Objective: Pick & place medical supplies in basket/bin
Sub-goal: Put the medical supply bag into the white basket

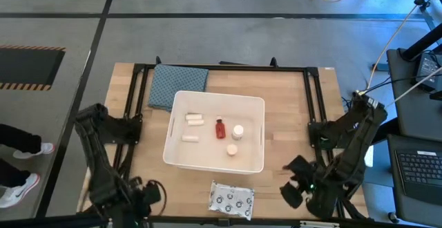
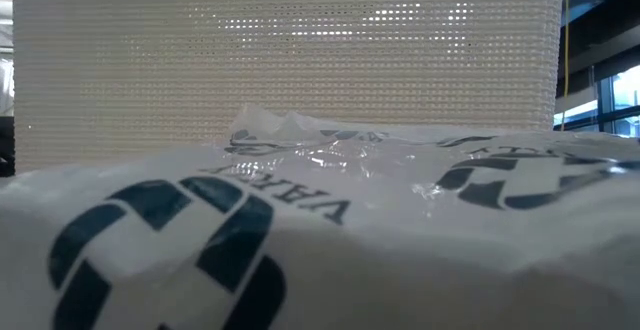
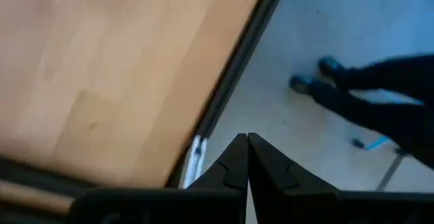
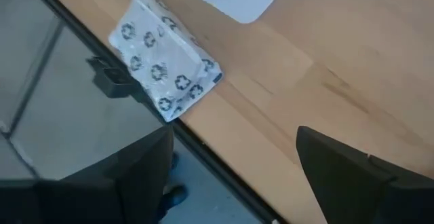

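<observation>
The white tub (image 1: 178,152) stands mid-table. Inside it lie three short white tubes (image 1: 195,119), a small red-brown bottle (image 1: 220,128) and two white round-capped bottles (image 1: 237,131). The flat silvery packet with dark dots (image 1: 231,200) lies flat on the wood by the near edge, in front of the tub; it also shows as the packet (image 4: 166,68) and fills the low view's foreground (image 2: 300,240). My right gripper (image 1: 291,179) hovers open to the packet's right (image 4: 234,132), touching nothing. My left gripper (image 1: 152,191) waits shut at the near left corner (image 3: 247,146).
A folded blue-grey cloth (image 1: 178,86) lies at the tub's far left corner. Black frame rails (image 1: 314,97) run along the table's edges. A person's legs (image 3: 380,102) stand on the floor left of the table. Bare wood (image 1: 290,131) lies right of the tub.
</observation>
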Motion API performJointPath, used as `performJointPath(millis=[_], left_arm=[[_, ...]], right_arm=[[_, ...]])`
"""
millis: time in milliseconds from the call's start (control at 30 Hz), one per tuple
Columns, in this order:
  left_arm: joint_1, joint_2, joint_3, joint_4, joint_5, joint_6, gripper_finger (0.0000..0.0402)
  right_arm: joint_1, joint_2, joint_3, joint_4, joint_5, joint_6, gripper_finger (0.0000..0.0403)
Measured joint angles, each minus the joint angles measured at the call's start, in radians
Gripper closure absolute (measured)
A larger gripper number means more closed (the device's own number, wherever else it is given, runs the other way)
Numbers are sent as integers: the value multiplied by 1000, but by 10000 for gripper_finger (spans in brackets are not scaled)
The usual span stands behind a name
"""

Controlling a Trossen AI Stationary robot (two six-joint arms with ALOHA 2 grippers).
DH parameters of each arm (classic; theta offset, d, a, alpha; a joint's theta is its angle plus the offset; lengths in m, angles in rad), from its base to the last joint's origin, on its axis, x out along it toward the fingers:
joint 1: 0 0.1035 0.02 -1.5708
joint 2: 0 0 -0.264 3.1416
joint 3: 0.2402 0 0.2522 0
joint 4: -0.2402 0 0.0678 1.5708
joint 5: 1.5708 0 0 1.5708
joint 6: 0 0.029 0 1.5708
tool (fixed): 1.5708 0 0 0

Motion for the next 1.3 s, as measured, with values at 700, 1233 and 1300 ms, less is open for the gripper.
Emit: performJointPath(millis=[700, 1233, 1300], left_arm=[[230, 427, 0, 529, -265, 126, 400], [274, 439, 0, 571, -271, 230, 400], [276, 439, 0, 573, -273, 233, 400]], right_arm=[[74, 284, 0, 182, 135, 115, 91], [49, 500, 0, 381, 241, 242, 91], [42, 534, 0, 421, 254, 261, 91]])
